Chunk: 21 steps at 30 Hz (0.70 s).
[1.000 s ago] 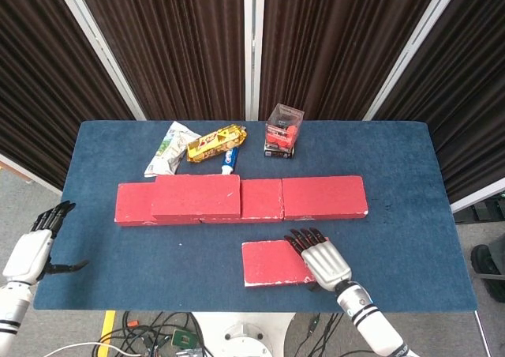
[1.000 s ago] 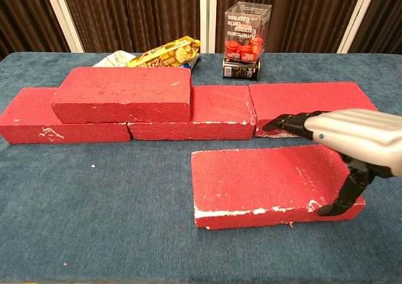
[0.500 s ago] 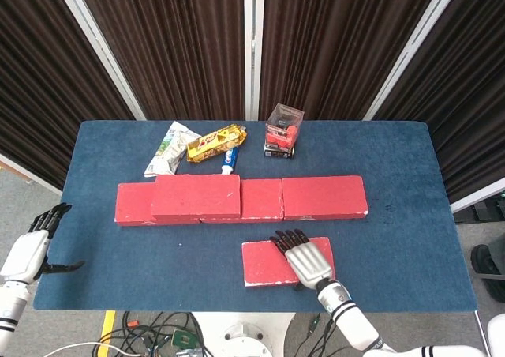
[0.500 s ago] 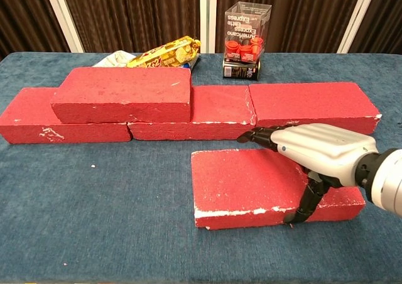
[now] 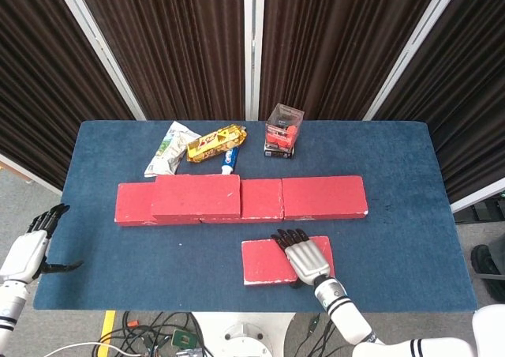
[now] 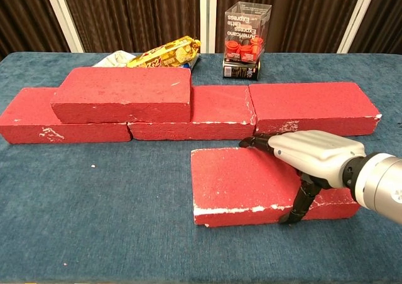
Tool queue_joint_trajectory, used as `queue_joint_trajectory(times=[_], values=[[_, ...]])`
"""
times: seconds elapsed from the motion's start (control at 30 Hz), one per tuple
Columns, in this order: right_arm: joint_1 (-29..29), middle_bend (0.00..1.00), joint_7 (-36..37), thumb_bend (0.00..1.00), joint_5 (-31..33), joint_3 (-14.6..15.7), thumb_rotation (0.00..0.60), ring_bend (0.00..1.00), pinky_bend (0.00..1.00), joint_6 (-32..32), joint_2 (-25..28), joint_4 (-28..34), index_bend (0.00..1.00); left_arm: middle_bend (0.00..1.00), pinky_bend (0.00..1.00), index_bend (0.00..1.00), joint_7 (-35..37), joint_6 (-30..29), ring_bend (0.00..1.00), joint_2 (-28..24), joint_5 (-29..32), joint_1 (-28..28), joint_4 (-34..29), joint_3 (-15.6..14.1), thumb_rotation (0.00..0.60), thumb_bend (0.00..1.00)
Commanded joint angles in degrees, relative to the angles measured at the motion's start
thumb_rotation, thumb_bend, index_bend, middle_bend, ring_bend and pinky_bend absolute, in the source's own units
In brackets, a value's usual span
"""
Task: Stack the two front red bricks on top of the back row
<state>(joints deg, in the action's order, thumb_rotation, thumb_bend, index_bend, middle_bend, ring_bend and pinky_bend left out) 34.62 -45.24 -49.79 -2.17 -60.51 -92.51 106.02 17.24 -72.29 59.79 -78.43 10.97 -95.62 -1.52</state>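
**Right hand spans the last front brick**

Fingers [image 6: 260, 142] of the right hand [image 5: 306, 258] lie flat across the top of the front brick [image 6: 242, 182], tips reaching its far edge, while the thumb hooks down the near face, so the brick is between them but not yet gripped. It lies flat on the blue table [image 5: 394, 246] at lower centre of the head view, just in front of the back row [image 5: 323, 197] and apart from it.

One brick [image 6: 122, 93] already sits on the row at its left, so this appears to be the second pick. The likely next move is a lift clear of the cloth, then a carry up-frame onto the bare right part of the row; a one-sided hold could let the brick tilt.

At the lower left edge of the head view, off the table, the left hand [image 5: 31, 246] hangs with fingers apart, holding nothing.
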Motion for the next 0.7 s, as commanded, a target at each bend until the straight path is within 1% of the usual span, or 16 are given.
queue_joint_trajectory(times=[0.03, 0.17, 0.2, 0.27, 0.4, 0.57, 0.7], values=[[0.27, 0.0, 0.64, 0.0, -0.11, 0.23, 0.6, 0.0, 0.0, 0.08, -0.17, -0.33, 0.0, 0.0, 0.0, 0.0, 0.17, -0.31, 0.0, 0.01, -0.32, -0.27, 0.09, 0.17, 0.6, 0.01], [0.31, 0.06, 1.82, 0.0, -1.55, 0.74, 0.6, 0.0, 0.0, -0.51, -0.22, -0.81, 0.0, 0.0, 0.0, 0.0, 0.27, -0.53, 0.0, -0.1, -0.83, -0.55, -0.05, 0.36, 0.6, 0.01], [0.34, 0.08, 1.98, 0.0, -1.68, 0.83, 0.6, 0.01, 0.02, -0.61, -0.17, -0.84, 0.0, 0.0, 0.0, 0.0, 0.26, -0.54, 0.0, -0.13, -0.95, -0.61, -0.12, 0.37, 0.6, 0.01], [0.39, 0.11, 2.27, 0.0, -2.12, 0.96, 0.6, 0.02, 0.06, -0.97, -0.14, -0.93, 0.0, 0.0, 0.0, 0.0, 0.41, -0.48, 0.0, -0.18, -1.23, -0.7, -0.25, 0.37, 0.6, 0.01], [0.38, 0.11, 3.51, 0.0, -2.71, 1.15, 0.6, 0.03, 0.1, -1.02, 0.1, -1.04, 0.0, 0.0, 0.0, 0.0, 0.78, -0.09, 0.0, -0.32, -1.77, -0.74, -0.23, 0.3, 0.6, 0.01], [0.52, 0.13, 4.72, 0.01, -3.0, 1.42, 0.6, 0.07, 0.18, -0.75, 0.89, -0.68, 0.0, 0.0, 0.0, 0.0, 1.05, -0.06, 0.0, -0.22, -1.74, -0.99, -0.03, 0.55, 0.6, 0.01], [0.41, 0.14, 5.69, 0.03, -3.79, 1.57, 0.6, 0.09, 0.19, -1.1, 1.73, -0.1, 0.0, 0.0, 0.0, 0.0, 1.06, -0.21, 0.0, -0.26, -1.92, -1.24, -0.02, 0.62, 0.6, 0.01]])
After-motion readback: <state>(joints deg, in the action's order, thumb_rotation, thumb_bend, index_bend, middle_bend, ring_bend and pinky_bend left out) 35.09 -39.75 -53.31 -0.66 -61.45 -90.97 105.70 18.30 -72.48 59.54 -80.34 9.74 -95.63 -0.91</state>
